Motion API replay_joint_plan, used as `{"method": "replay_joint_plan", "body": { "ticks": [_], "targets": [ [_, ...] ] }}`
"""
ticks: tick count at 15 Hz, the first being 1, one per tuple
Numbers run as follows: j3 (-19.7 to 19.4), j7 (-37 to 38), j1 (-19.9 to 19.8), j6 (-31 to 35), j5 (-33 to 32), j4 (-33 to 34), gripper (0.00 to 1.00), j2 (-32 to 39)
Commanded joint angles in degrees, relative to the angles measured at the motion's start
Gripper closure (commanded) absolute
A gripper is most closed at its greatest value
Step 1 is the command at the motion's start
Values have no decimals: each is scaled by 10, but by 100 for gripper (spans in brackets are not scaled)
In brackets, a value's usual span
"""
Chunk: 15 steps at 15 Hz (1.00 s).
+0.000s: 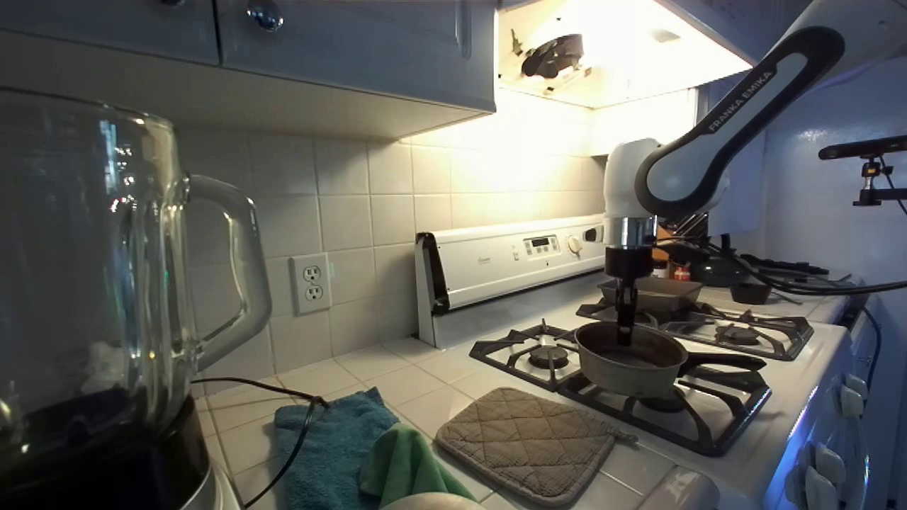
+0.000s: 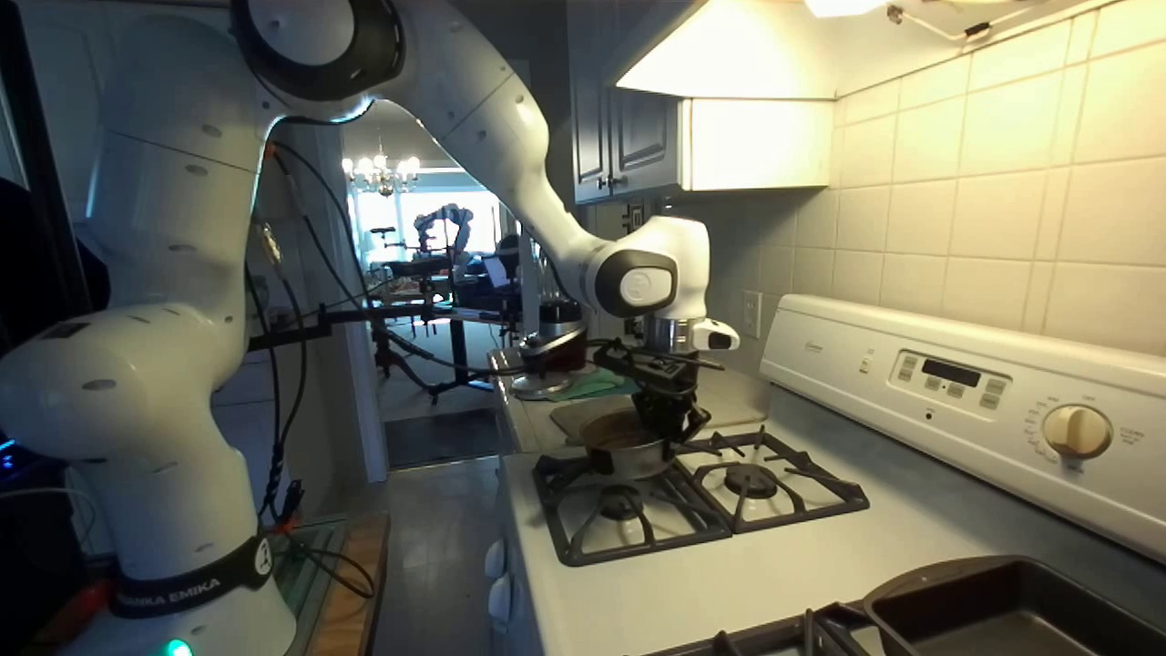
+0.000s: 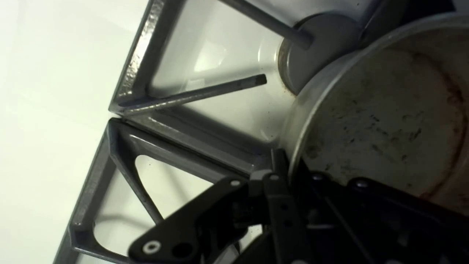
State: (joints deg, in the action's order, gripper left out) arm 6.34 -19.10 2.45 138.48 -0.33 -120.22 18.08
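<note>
A metal saucepan (image 1: 627, 375) with a dark handle (image 1: 723, 361) is at the front burner of the stove, upright. It also shows in an exterior view (image 2: 624, 460) and, with its stained inside, in the wrist view (image 3: 381, 117). My gripper (image 1: 625, 336) points straight down at the pan's rim, on the side toward the back burner. In the wrist view, my gripper (image 3: 291, 161) has one finger outside the pan wall and one inside, closed on the rim between them. I cannot tell whether the pan's base touches the grate (image 2: 638, 524).
A back burner (image 2: 751, 481) lies beside the pan. The stove's control panel (image 2: 947, 383) rises behind. A rectangular baking pan (image 2: 1002, 620) sits on the far burners. A quilted pot holder (image 1: 528, 443), blue towel (image 1: 333, 446), green cloth (image 1: 407, 460) and glass blender (image 1: 234, 269) are on the counter.
</note>
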Motion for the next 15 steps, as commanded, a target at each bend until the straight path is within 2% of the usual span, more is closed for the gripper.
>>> {"method": "replay_joint_plan", "body": {
  "ticks": [1,9,15],
  "targets": [
    [15,-35,-11,-39,23,40,98,23],
    [39,-102,-33,-106,76,108,98,72],
    [51,-114,-30,-146,81,148,98,88]
  ]
}}
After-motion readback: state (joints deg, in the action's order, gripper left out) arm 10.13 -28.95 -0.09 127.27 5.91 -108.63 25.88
